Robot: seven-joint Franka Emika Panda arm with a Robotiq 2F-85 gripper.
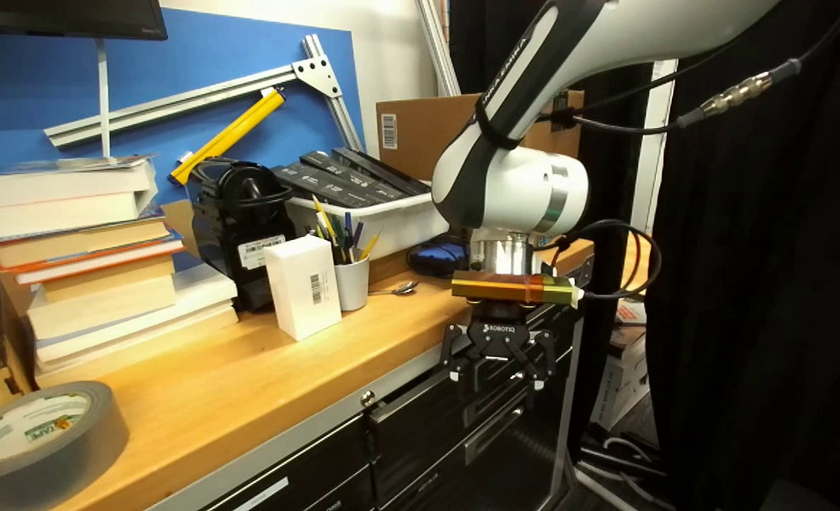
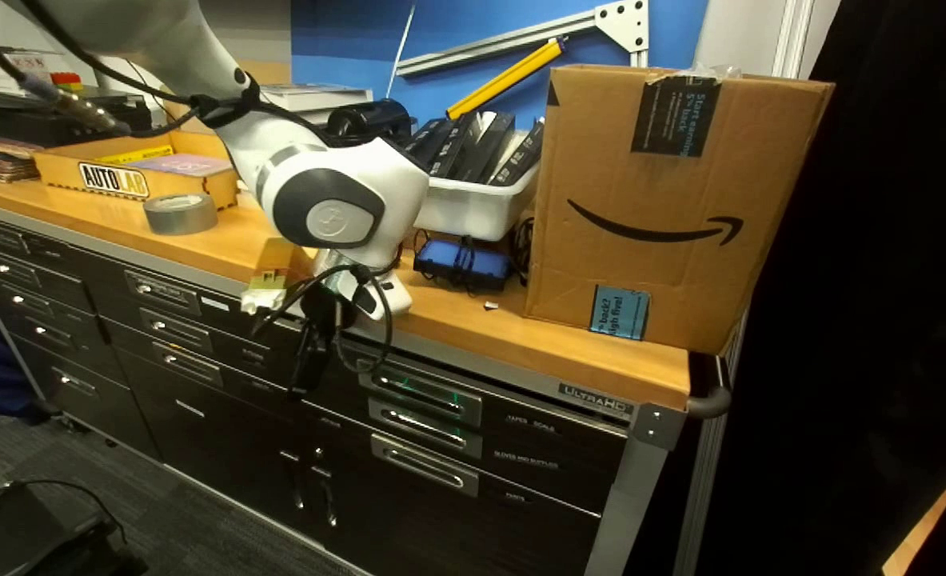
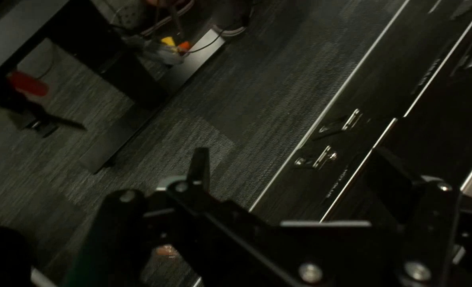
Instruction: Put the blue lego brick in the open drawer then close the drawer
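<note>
The blue lego brick does not show in any view; it is hidden or out of view. The wide shallow drawer with a dark front [image 1: 420, 415] and silvery top edge is under the bench top. It looks partly open, but its inside does not show. Its front [image 2: 512, 406] with a long handle also shows in an exterior view. My gripper [image 1: 499, 383] is open and empty, pointing down in front of the drawer fronts, just off the bench edge. It also shows at the bench front [image 2: 309, 364]. In the wrist view its spread fingers [image 3: 297, 175] have nothing between them.
On the bench [image 1: 270, 376] stand a white box [image 1: 302, 287], a pen cup [image 1: 353, 284], a spoon [image 1: 404, 288], a dark-blue item [image 2: 463, 264], tape [image 1: 43, 440], books [image 1: 107, 305], a white bin [image 2: 473, 208] and a cardboard box [image 2: 672, 216]. Deeper drawer fronts lie below.
</note>
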